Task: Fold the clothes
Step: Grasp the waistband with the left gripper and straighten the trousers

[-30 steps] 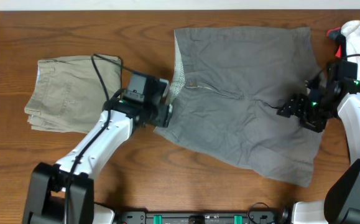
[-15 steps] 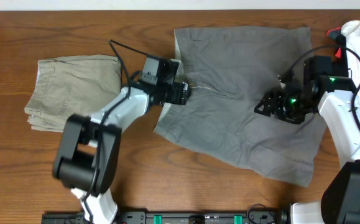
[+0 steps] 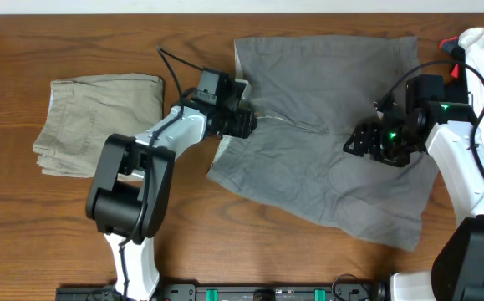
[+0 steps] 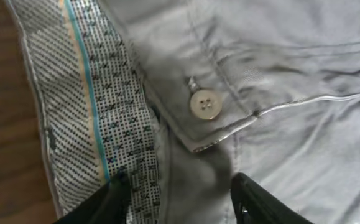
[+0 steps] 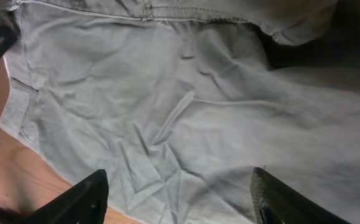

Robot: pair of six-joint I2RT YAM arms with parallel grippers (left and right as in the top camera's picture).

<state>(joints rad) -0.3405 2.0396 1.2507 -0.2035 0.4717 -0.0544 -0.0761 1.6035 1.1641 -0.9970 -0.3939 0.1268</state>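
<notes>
The grey shorts (image 3: 325,125) lie spread flat on the wood table, waistband to the left. My left gripper (image 3: 246,124) is open over the waistband. In the left wrist view its fingers (image 4: 180,199) straddle the patterned waistband lining (image 4: 99,106) just below the button (image 4: 204,104). My right gripper (image 3: 360,144) is open above the right half of the shorts. In the right wrist view its fingers (image 5: 176,199) hover wide apart over wrinkled grey cloth (image 5: 186,112), holding nothing.
Folded beige shorts (image 3: 99,121) lie at the left of the table. A white-and-black garment with a red bit (image 3: 476,46) sits at the far right edge. Bare wood table (image 3: 225,234) runs along the front.
My left gripper moved down and right from the shorts' left edge onto the waistband near the button. My right gripper shifted left over the shorts' right half.
</notes>
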